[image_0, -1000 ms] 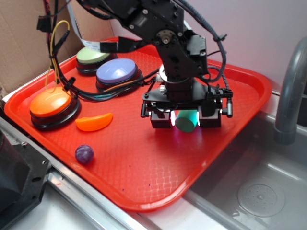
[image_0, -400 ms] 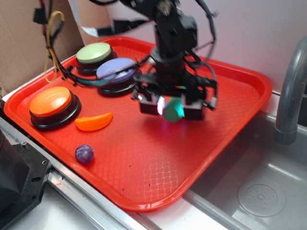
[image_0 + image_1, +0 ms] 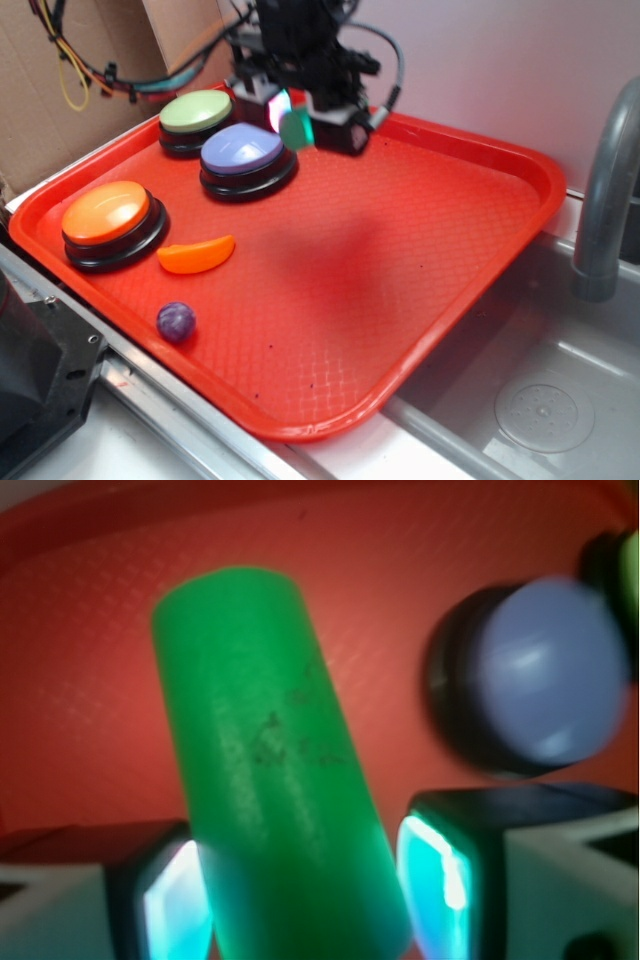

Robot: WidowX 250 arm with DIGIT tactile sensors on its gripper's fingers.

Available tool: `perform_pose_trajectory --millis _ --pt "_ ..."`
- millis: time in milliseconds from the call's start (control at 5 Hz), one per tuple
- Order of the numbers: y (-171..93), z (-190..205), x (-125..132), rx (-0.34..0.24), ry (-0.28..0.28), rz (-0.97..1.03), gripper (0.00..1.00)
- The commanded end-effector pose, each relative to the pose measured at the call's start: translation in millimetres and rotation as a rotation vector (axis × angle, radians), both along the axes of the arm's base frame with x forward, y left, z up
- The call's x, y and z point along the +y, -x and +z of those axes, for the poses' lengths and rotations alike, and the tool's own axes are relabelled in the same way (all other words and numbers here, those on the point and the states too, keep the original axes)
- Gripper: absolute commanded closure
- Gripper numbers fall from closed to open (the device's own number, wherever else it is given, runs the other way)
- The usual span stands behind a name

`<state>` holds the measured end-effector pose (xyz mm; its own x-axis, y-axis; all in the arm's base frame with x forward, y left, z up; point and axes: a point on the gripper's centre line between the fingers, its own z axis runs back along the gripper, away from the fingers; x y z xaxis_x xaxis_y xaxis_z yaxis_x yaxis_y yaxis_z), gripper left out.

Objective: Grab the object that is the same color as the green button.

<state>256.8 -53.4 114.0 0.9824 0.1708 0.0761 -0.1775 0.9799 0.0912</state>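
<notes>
Gripper (image 3: 297, 112) pinches the green cylinder (image 3: 275, 770) between its lit pads, lifted above the red tray (image 3: 470, 240) near the lavender button (image 3: 243, 150). Cylinder is matte, solid, lightly scuffed, tilted in the wrist view.

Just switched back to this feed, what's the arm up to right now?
The WidowX gripper is shut on the solid green cylinder and holds it in the air above the far side of the red plastic tray, near the lavender-blue dome button and the pale green dome button. The orange dome button, an orange wedge and a small purple ball sit untouched on the tray.
</notes>
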Motion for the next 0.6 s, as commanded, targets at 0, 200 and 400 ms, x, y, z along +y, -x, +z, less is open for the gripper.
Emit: perform_pose_trajectory --millis 0,200,400 --pt "3.3 81.6 52.8 -0.143 0.102 -0.031 1.00" --pt "15.8 95.8 69.8 -0.222 0.145 0.020 1.00" --pt "17.1 94.4 70.5 -0.254 0.130 0.030 1.00"
